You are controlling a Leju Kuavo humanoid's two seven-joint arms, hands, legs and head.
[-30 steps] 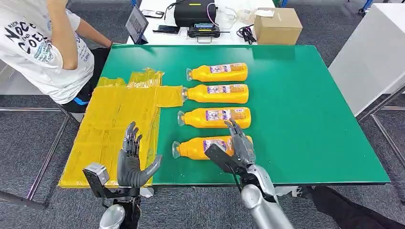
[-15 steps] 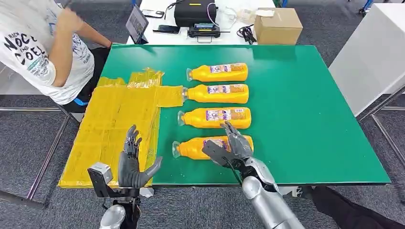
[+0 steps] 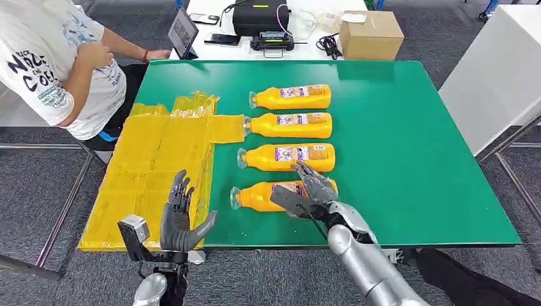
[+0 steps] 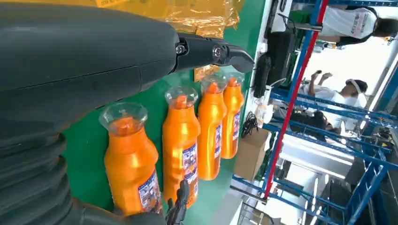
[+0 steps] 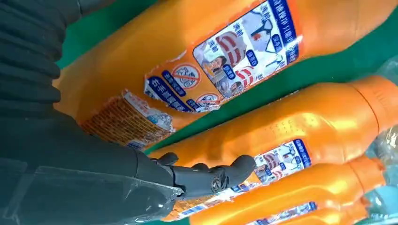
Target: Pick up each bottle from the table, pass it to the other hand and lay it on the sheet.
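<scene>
Four orange bottles lie side by side on the green table (image 3: 408,159), caps pointing at the yellow sheet (image 3: 153,159). My right hand (image 3: 309,191) hovers over the label end of the nearest bottle (image 3: 258,197), fingers spread above it and thumb on its near side, not closed on it. In the right wrist view that bottle (image 5: 187,56) is close under the palm. The other three bottles (image 3: 287,157), (image 3: 290,125), (image 3: 290,97) lie farther back. My left hand (image 3: 178,217) stands upright and open at the sheet's near edge, holding nothing. The left wrist view looks along the bottle row (image 4: 131,164).
A person (image 3: 57,64) in a white shirt stands at the table's far left corner. Behind the green table is a white desk with a tablet (image 3: 184,30), a black case (image 3: 258,16) and a cardboard box (image 3: 370,35). A white table (image 3: 504,70) stands to the right.
My right hand has shifted left and lowered over the nearest bottle. The left hand has barely moved. The person's arm has come down in front of the body.
</scene>
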